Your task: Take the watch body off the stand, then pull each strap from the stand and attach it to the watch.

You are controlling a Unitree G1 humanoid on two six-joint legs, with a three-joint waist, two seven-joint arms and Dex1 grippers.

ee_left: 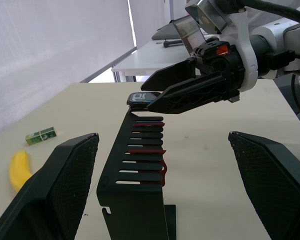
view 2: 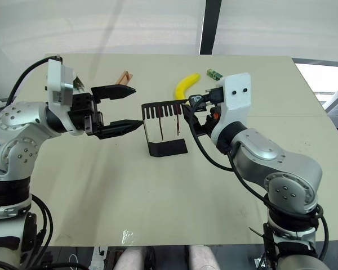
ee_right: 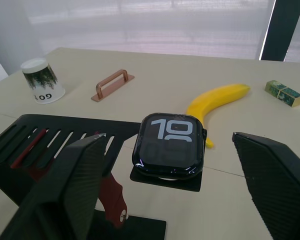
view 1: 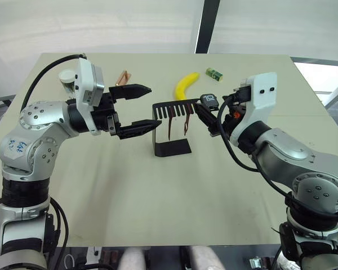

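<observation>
On top shelf of stand (view 1: pixel 170 126), at its right end: watch body (view 1: pixel 209 100), not yet lifted. Both straps (view 1: pixel 178 122) hanging from slots, dark red, untouched. So step one pending, strap pulls + attaching all left, by the look of it.

Head views: right gripper (view 1: pixel 207 115) at the watch end of shelf, fingers apart either side of watch body, no visible squeeze. Left gripper (view 1: pixel 136 109) just beside stand's other end, jaws wide apart, holding nothing. Stand mid-table (view 1: pixel 101 197), pale beige top. Further back: banana (view 1: pixel 186 85), small green block (view 1: pixel 214 73), copper handle (view 1: pixel 122 78), paper cup (view 1: pixel 67 79) behind left arm. Behind table: pale blinds w/ dark vertical post.

Left wrist view: looks along shelf lengthwise; slots in a row, red strap ends seated in two of them. Watch body at far end w/ right gripper's fingers closing in around it from beyond, contact unclear. Left fingers (ee_left: pixel 55 190) spread wide, stand between them, not touching. More tables + a laptop-like item in background.

Right wrist view: watch body centred between right fingers (ee_right: pixel 70 190), screen showing "10", sitting over shelf's round hole. Gap visible each side, so not gripped yet. Strap w/ small hole dangling below shelf.
</observation>
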